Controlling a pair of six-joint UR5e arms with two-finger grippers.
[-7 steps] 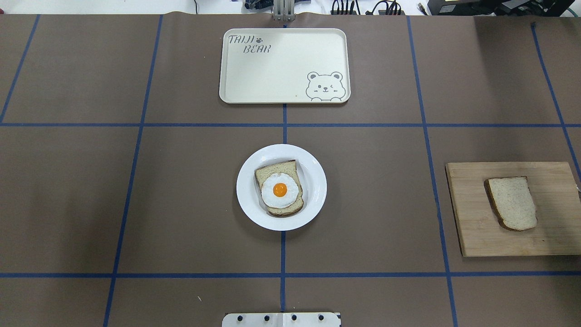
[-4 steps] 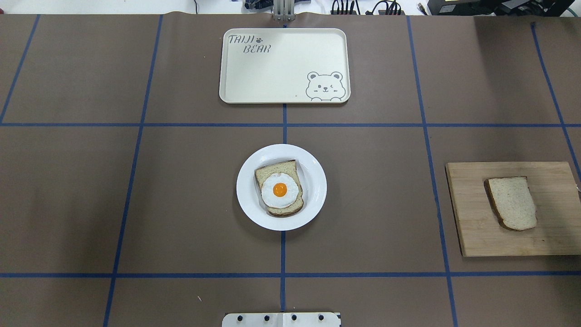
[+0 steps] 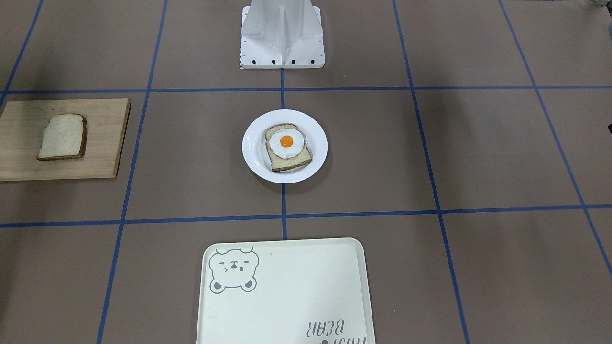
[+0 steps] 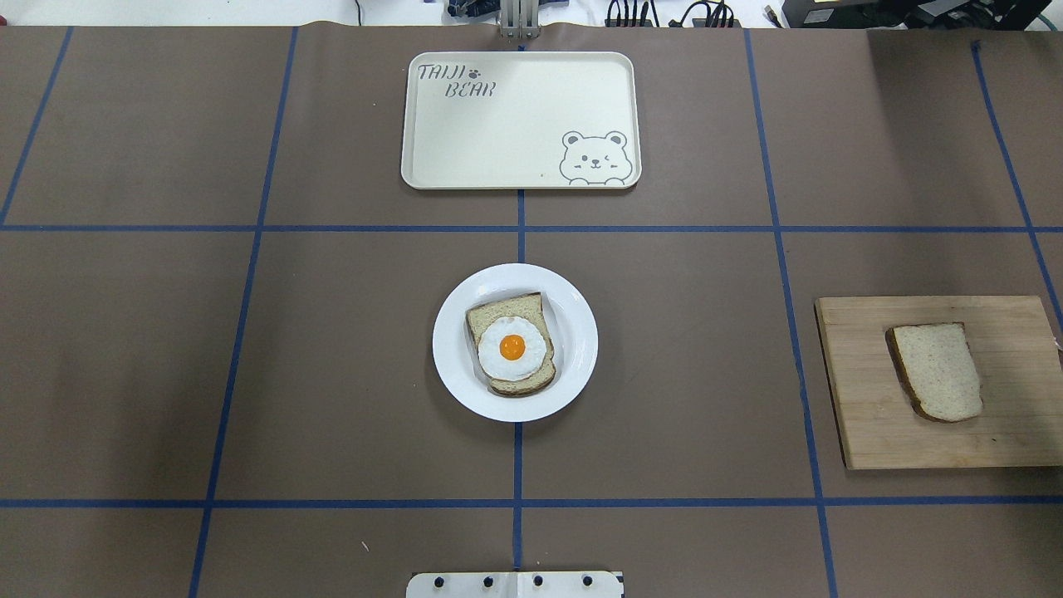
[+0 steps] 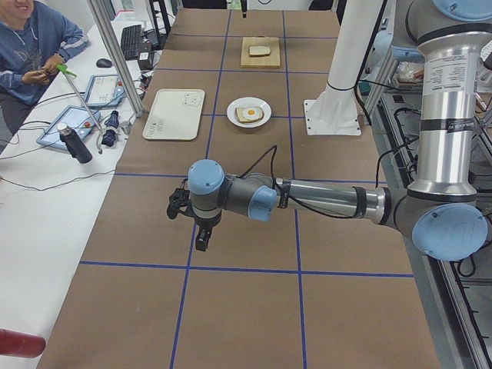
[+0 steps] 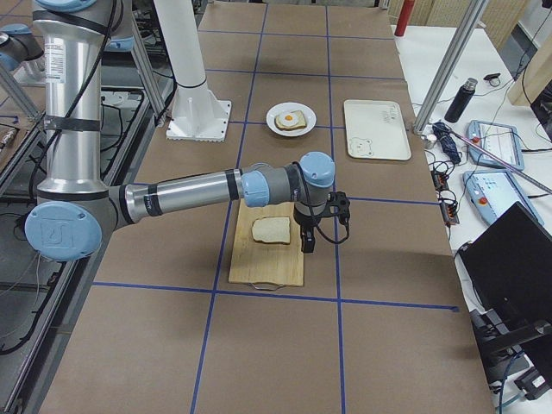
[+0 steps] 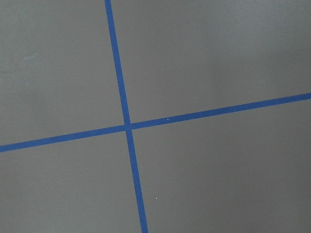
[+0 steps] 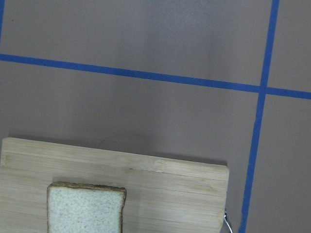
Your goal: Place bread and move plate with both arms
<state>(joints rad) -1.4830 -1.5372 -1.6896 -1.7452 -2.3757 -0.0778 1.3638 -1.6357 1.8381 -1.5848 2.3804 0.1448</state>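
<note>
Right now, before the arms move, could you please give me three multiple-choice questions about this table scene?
1. The plain bread lies on: A the wooden board; B the plate; C a bowl.
2. Bread slices in view: A one; B two; C three.
3. The plate holds: A nothing; B an egg-topped slice; C two plain slices.
Key: A, it rests on the board; B, one on the board, one under the egg; B, that slice sits on the plate.
</note>
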